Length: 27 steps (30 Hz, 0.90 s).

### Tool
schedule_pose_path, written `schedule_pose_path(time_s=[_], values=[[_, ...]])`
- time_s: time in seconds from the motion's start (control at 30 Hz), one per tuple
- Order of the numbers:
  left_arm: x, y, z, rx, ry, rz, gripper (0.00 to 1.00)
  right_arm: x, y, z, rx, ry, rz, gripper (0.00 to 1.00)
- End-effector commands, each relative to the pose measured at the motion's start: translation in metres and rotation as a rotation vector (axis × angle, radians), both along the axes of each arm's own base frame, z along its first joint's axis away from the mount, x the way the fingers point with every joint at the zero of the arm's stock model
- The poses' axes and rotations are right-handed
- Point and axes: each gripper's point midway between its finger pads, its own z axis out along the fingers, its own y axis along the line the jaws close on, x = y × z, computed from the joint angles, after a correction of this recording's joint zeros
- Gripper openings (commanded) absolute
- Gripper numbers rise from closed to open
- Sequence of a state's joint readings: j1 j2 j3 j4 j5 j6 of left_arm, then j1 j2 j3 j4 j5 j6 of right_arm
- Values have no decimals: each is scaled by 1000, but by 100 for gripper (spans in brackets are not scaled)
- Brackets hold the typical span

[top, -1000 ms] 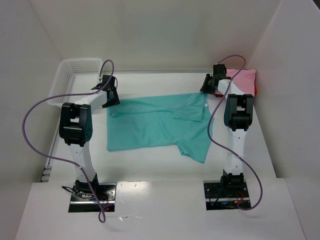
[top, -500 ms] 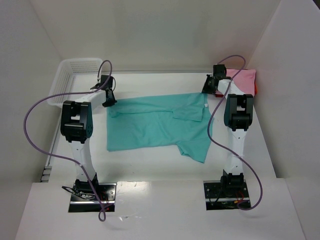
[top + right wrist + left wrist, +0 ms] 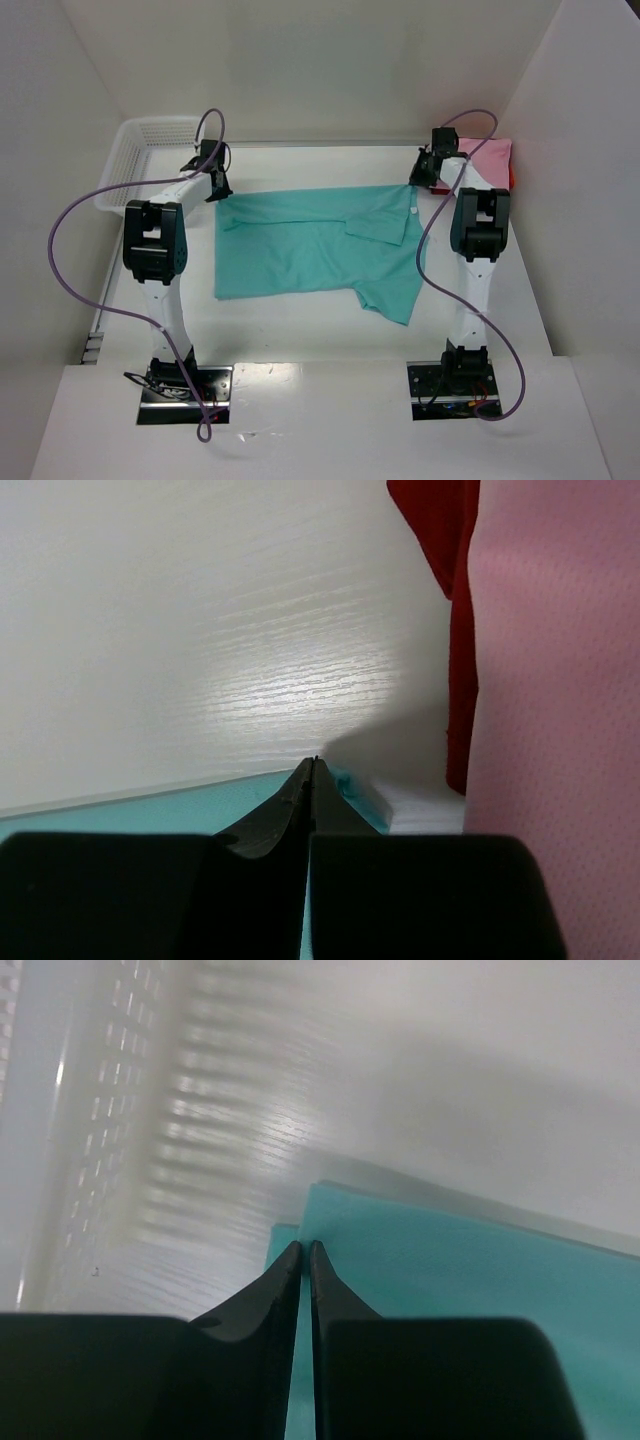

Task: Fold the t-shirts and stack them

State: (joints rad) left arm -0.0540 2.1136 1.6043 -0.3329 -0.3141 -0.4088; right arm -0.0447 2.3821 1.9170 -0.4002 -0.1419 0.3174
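Observation:
The teal-green t-shirt (image 3: 310,245) lies spread flat in the middle of the table, collar to the right. My left gripper (image 3: 213,192) is shut on its far left corner; in the left wrist view the jaws (image 3: 303,1248) pinch the teal cloth (image 3: 450,1270). My right gripper (image 3: 417,183) is shut on its far right corner, with the teal cloth (image 3: 150,810) beside the closed jaws (image 3: 313,762). The folded pink shirt (image 3: 487,160) lies on the folded red shirt (image 3: 513,178) at the far right; both show in the right wrist view, pink (image 3: 550,680) over red (image 3: 455,580).
A white mesh basket (image 3: 150,140) stands at the far left corner, close to my left gripper; its wall shows blurred in the left wrist view (image 3: 90,1110). White walls close in the table on the left, back and right.
The left gripper has moved a little toward the far edge; the shirt lies much as before.

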Motion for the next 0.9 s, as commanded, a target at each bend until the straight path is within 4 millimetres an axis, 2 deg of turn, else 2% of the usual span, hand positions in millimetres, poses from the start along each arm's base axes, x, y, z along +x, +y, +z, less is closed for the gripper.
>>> schedule_pose_path(time_s=[0.0,0.1,0.23,0.3,0.4,0.57,0.6,0.67,0.77,0.8,0.87], values=[[6,10,5,64,-4,-19,15,15,-18,5,-37,-28,-25,0],[5,9,4,63,7,-34,16,18,-24,11,-37,-39,-34,0],[5,6,3,54,9,-53,23,21,-19,18,-14,-57,-12,0],[4,1,5,34,14,-80,33,23,-13,23,11,-65,11,9],[7,-5,18,15,-18,-107,50,23,-8,47,29,-103,31,18],[18,-19,40,-18,-89,-162,65,15,-4,87,39,-172,49,33],[20,-20,43,-18,-96,-162,66,12,-2,92,45,-183,55,34],[20,-20,33,-19,-72,-162,67,4,-1,97,44,-194,56,40],[19,-25,21,-25,-43,-163,64,-5,-1,82,47,-161,55,41],[22,-24,21,-24,-46,-151,60,-5,-1,86,46,-168,55,41],[19,-21,8,-19,-15,-136,56,-12,1,74,55,-139,60,41]])
